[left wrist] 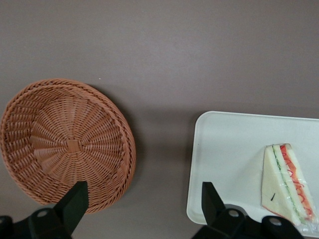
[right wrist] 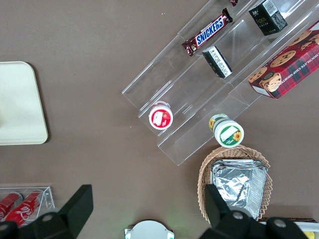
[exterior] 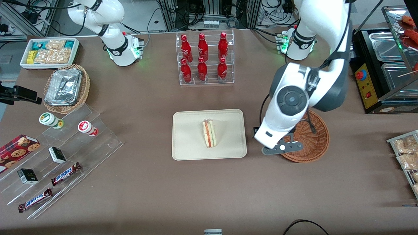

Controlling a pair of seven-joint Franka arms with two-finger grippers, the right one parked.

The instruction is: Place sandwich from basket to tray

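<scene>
Front view: on the brown surface (exterior: 228, 195), the cream-beige rectangular tray (exterior: 189, 137) already carries the triangular white-bread sandwich (exterior: 209, 133), standing on edge. Beside it, the round reddish-brown wicker basket (left wrist: 67, 149) lies empty. The gripper (left wrist: 142, 209) hangs between them, jaws apart, holding nothing, apparently just released.

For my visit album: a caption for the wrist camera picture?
Open tool above table between empty basket and tray holding sandwich.
</scene>
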